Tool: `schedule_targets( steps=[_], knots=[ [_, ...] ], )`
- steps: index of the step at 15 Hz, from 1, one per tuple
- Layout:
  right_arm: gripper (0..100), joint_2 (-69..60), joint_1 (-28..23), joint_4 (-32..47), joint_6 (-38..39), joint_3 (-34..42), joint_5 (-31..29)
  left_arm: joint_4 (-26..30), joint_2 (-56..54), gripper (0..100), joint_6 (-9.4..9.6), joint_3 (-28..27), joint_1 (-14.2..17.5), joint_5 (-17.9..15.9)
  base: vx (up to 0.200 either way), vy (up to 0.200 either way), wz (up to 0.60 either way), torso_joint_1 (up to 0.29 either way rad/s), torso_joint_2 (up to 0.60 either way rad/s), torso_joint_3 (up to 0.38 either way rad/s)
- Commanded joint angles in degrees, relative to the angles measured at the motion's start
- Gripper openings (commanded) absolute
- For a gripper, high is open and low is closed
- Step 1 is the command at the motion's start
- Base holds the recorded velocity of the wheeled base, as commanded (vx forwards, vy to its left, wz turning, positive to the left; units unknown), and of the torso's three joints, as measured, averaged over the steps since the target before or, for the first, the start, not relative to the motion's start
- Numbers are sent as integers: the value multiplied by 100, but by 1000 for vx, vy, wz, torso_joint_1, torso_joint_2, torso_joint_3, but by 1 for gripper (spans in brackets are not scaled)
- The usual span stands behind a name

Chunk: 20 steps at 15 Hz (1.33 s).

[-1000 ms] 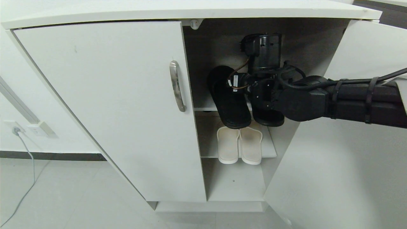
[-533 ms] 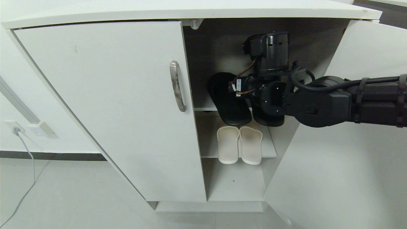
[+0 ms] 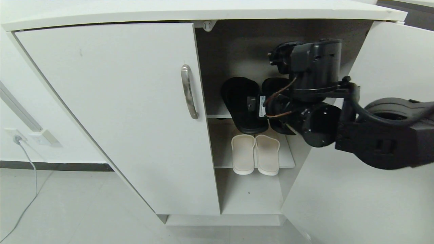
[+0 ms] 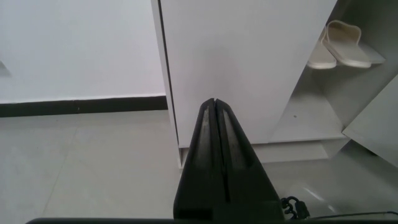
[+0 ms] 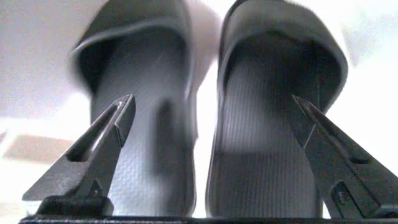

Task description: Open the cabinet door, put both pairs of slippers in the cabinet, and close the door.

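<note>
Backing out of the cabinet (image 3: 203, 12) is what my right arm is doing. Over the last second its wrist is drawing away from the opening toward the open right door (image 3: 383, 57), and the black slippers (image 3: 242, 101) are staying behind on the cabinet's upper shelf (image 3: 213, 116). They are lying side by side with toes toward the cabinet's back wall, and their heels appear to be sticking out a little past the shelf's front edge.

The right tool (image 5: 211, 102) is standing open and holding nothing. Its two fingers are spread wide on either side of the pair, and in the right wrist view both tips are hanging clear of the soles.

The white slippers (image 3: 249, 154) are sitting together on the cabinet's middle shelf (image 3: 286, 159), directly below the black pair. The left tool (image 4: 214, 109) is hanging low outside the cabinet, in front of its closed left door (image 3: 112, 112). Its fingers are pressed flat together with nothing between them.

I am reading this as the end of the placing work, since both pairs are resting inside the cabinet and neither tool is carrying anything. Only closing the right door is remaining.

I am wanting the right arm fully clear of the cabinet's opening before the door is swung, because the forearm is crossing in front of the door panel. I am also watching the black heels, which may be getting in the door's way if they are overhanging as much as they seem.
</note>
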Motion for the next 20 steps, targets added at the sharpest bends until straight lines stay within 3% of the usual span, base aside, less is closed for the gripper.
schedule_targets(
  steps=[1,2,3,9,17,20],
  knots=[
    [100,-931,359,-252,25,937,209,2,2,0,-1,1,3,3,0,0,0,0,0,0],
    [100,-1169,455,-304,43,1279,367,2,2,0,-1,1,3,3,0,0,0,0,0,0],
    [0,-1345,579,-375,87,1605,490,2,2,0,-1,1,3,3,0,0,0,0,0,0],
    [0,-1371,772,-963,183,2545,595,2,11,0,8,1,3,-6,0,0,0,0,0,0],
    [0,-1257,772,-1306,183,2668,587,2,2,0,8,1,3,-6,0,0,0,0,0,0],
    [0,-1265,781,-1306,183,2694,587,2,2,0,8,1,3,-6,-200,0,0,2,2,2]
  ],
)
